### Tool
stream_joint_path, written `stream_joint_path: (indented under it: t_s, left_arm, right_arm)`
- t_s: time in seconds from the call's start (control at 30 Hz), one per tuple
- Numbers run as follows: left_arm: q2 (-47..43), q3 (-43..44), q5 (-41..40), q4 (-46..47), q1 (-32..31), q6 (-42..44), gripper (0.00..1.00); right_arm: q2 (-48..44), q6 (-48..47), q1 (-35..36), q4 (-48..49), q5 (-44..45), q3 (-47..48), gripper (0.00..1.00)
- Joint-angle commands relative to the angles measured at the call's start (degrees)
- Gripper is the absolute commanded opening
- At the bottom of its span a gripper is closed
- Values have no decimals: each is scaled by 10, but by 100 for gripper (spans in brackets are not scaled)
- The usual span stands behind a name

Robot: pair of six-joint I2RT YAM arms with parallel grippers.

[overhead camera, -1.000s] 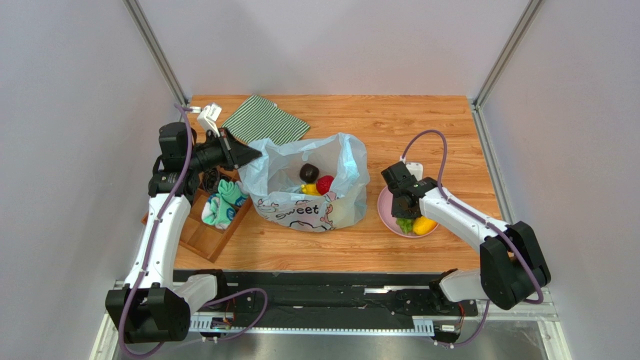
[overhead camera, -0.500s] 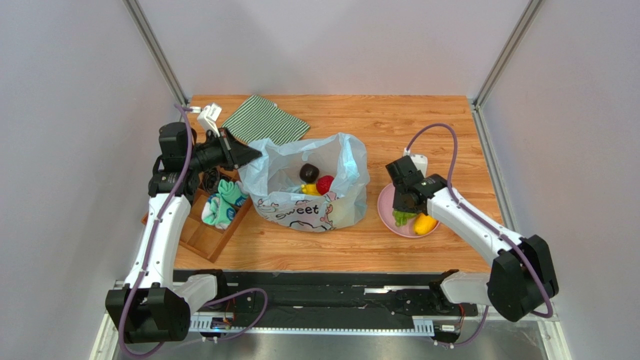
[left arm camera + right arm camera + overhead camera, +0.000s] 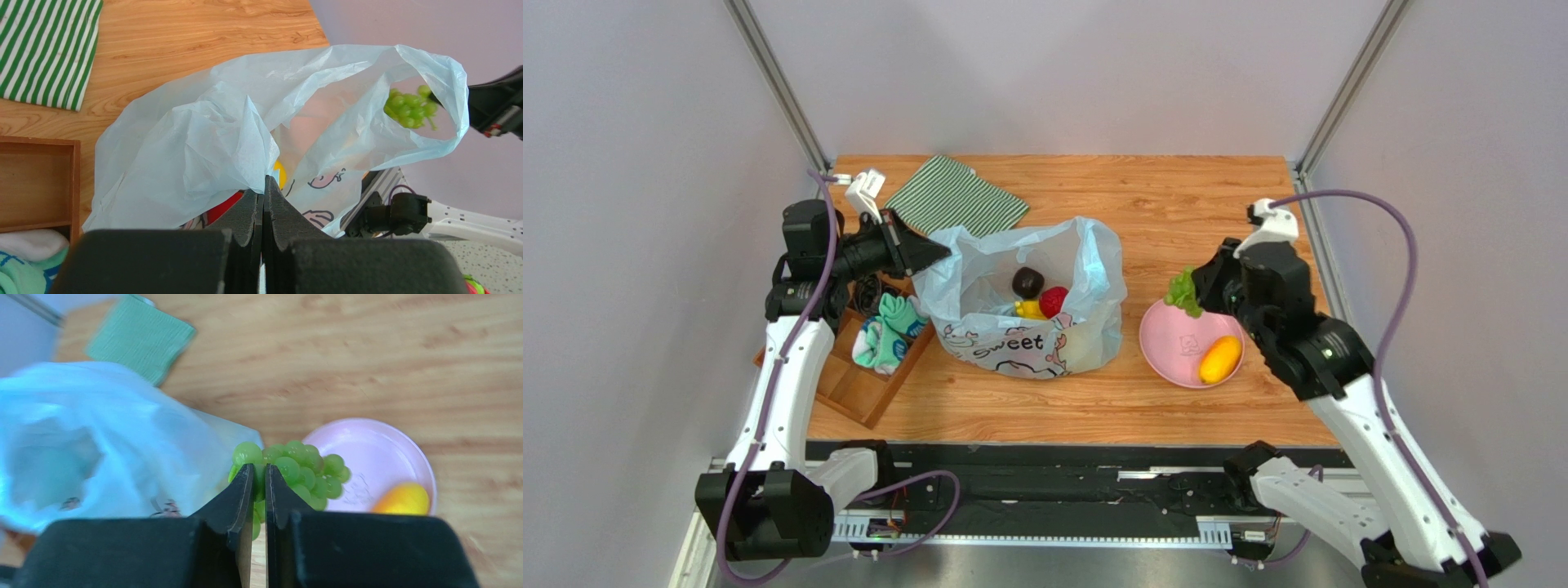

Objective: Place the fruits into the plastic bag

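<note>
Since half a second ago the right arm has swung up and back from the pink plate (image 3: 1161,347), and the green grapes (image 3: 301,471) have come up with it, leaving only the mango (image 3: 1219,359) on the plate's near right part. Its right pincer (image 3: 258,484) is clamped on the right side of the bunch, fingers almost together, the grapes bulging out past the tips. From above, the bunch hangs over the plate's far rim, just right of the plastic bag (image 3: 1081,263) and clear of it. On the left nothing has shifted: the left pincer (image 3: 264,196) is pressed tight on a gathered fold of the bag's left rim, holding the mouth up and open. Inside lie the avocado (image 3: 1026,282), a red apple (image 3: 1053,301) and a yellow fruit (image 3: 1030,310), touching one another. A narrow strip of bare worktop (image 3: 1161,208) separates bag and plate, and wide open wood lies beyond both toward the far edge. The striped cloth (image 3: 959,196) sits at the far left, and the wooden tray (image 3: 852,386) with socks (image 3: 887,333) lies left of the bag.
</note>
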Motion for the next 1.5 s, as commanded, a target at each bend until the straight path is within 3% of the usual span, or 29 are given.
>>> stream_joint_path:
  t_s: [0.0,0.33,0.47,0.77,1.3,1.47]
  left_arm:
    - [0,5,17,25,2,-9,0]
    - [0,3,24,31,2,-11,0]
    - [0,3,23,31,2,-11,0]
    - [0,3,21,29,3,-10,0]
    - [0,4,21,29,2,-11,0]
    - [0,4,22,29,2,-11,0]
  right_arm:
    - [-59,-47,3,150,-101,25,0]
    - [-3,-18,9,321,-392,119,0]
    - [20,-9,50,412,-428,116,0]
    - [134,-105,227,381,-371,198,0]
    - [326,-126,241,169,-104,286,0]
    - [358,-116,242,120,-77,284,0]
